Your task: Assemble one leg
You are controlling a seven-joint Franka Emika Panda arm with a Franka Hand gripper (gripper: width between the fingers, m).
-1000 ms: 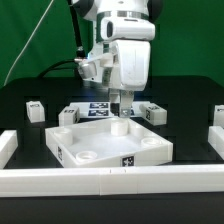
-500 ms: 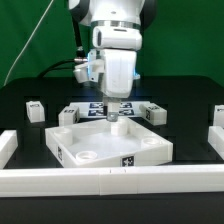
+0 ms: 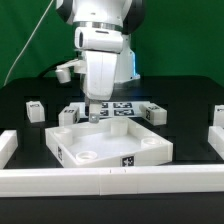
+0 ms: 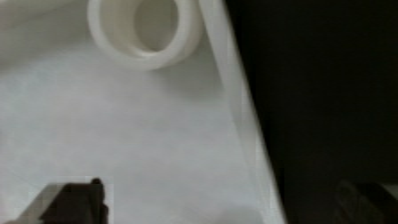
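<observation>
The large white square panel lies flat mid-table with round corner sockets. My gripper hangs just above its far edge, towards the exterior view's left. In the wrist view the gripper is open, its dark fingertips are wide apart, and only bare panel surface, an empty round socket, the panel's rim and the black table show between and beyond them. Small white tagged legs lie on the black table: one just left of the gripper, one further left, one on the right.
The marker board lies behind the panel. Another small white block sits at the far right. White rails border the table at the front, left and right.
The arm has moved towards the exterior view's left along the panel's far edge, staying at about the same height. The parts on the table have not moved.
</observation>
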